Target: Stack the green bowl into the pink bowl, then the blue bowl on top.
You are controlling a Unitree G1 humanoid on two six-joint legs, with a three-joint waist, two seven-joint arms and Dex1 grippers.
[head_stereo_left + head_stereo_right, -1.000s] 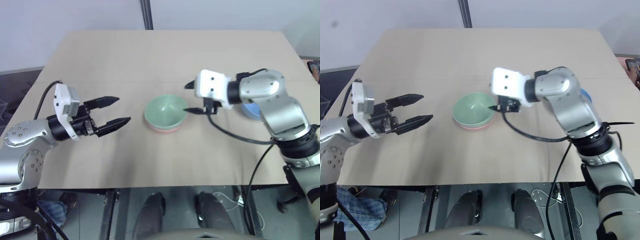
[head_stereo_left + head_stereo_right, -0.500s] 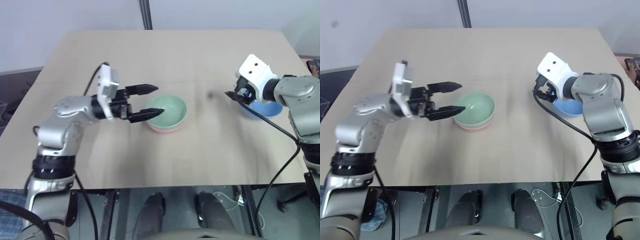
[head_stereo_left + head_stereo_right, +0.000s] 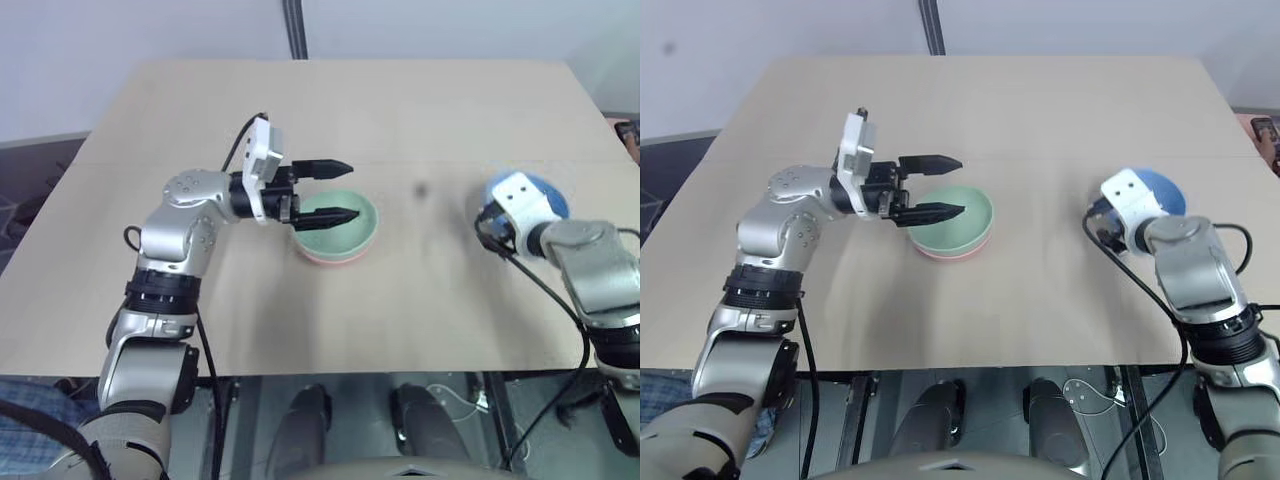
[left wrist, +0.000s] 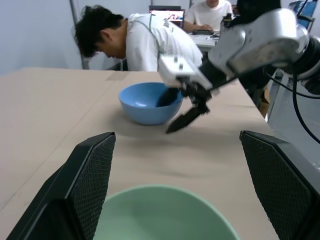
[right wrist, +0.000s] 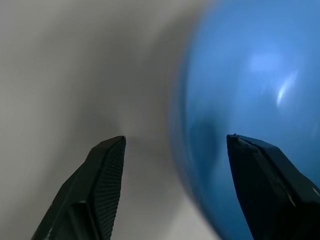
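Since the earlier frame the left tool [image 3: 338, 191] has swung in over the green bowl [image 3: 335, 226], and the right tool [image 4: 185, 109] has dropped to the blue bowl [image 3: 548, 192].

Head views: green bowl nested in the pink bowl [image 3: 330, 257] mid-tabletop [image 3: 320, 110].

Left wrist view: fingers wide apart, empty, above the green rim.

Right wrist view: fingers spread wide, straddling the blue bowl's rim, gripping nothing.

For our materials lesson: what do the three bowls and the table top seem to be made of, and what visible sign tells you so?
Blue bowl: probably plastic, smooth and glossy, with a bright highlight inside.
Green bowl: likely the same plastic, plain and even in colour.
Pink bowl: just a rim shows beneath the green one; similar look, uncertain.
Table: pale wood-look board, matte; could be laminate.
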